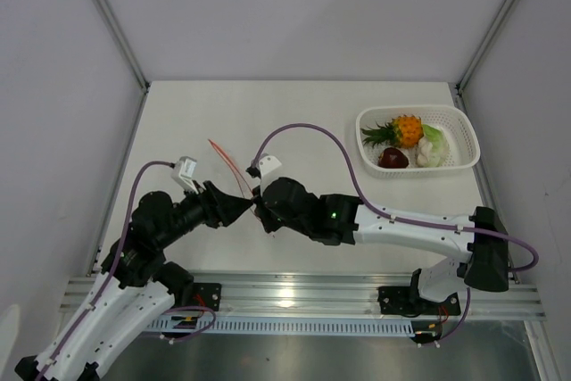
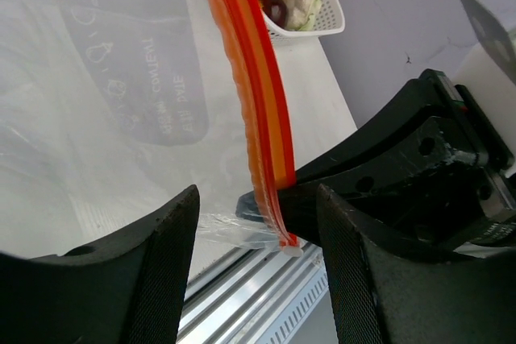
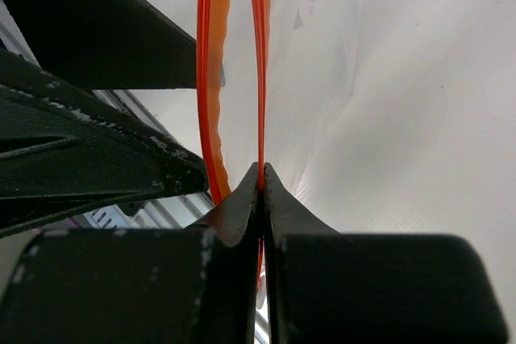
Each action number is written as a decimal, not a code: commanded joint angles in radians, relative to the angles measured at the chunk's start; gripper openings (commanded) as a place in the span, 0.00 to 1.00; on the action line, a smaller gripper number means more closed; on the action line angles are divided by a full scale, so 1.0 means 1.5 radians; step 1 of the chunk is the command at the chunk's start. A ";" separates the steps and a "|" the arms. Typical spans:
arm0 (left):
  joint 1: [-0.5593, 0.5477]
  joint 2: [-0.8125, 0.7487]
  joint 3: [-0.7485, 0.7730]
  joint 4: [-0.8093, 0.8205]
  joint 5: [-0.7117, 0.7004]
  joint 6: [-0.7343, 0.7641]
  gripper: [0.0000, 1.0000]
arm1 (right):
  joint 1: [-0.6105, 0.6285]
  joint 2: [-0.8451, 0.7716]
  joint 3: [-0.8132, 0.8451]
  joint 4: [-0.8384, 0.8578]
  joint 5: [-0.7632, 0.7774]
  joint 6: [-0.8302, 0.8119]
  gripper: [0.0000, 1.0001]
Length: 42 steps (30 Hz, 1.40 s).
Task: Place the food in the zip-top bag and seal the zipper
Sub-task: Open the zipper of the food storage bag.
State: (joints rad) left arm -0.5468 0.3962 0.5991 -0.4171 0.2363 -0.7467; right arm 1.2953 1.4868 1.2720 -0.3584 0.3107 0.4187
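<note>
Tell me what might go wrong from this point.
1. The right tool is shut on just one strip of the zipper, at its very tips; the zip-top bag may slip free.
2. The left tool stands open around the zipper's end; closing there might pinch both strips together and shut the mouth.
3. The food lies in the white basket, and both arms are busy at the bag.

The right gripper (image 3: 261, 173) had its two black fingers pressed flat together, pinching one red-orange strand of the zipper (image 3: 260, 54) between the tips — the other strand bowed away to the left. The clear, crinkled zip-top bag (image 3: 387, 118) filled the right side, and the left gripper's fingers (image 3: 105, 159) loomed dark just beside the loose strand.
</note>
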 commanded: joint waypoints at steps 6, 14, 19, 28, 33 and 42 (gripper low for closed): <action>-0.014 0.021 0.035 -0.023 -0.047 0.027 0.58 | 0.013 0.004 0.036 0.004 0.035 -0.001 0.00; -0.015 0.051 0.061 -0.030 -0.066 0.035 0.54 | 0.028 0.022 0.059 -0.015 0.055 -0.014 0.00; -0.019 0.070 0.071 -0.034 -0.067 0.040 0.49 | 0.044 0.038 0.077 -0.036 0.085 -0.025 0.00; -0.025 0.061 0.048 -0.038 -0.077 0.048 0.16 | 0.074 0.071 0.113 -0.069 0.192 -0.040 0.00; -0.025 0.062 0.045 -0.049 -0.100 0.060 0.01 | 0.083 0.075 0.113 -0.066 0.202 -0.043 0.00; -0.031 0.078 0.161 -0.147 -0.094 0.111 0.01 | -0.032 -0.007 0.057 -0.031 0.029 0.058 0.00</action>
State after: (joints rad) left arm -0.5808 0.5140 0.7479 -0.5957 0.0998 -0.6350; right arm 1.3434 1.5753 1.3830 -0.4515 0.4854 0.4191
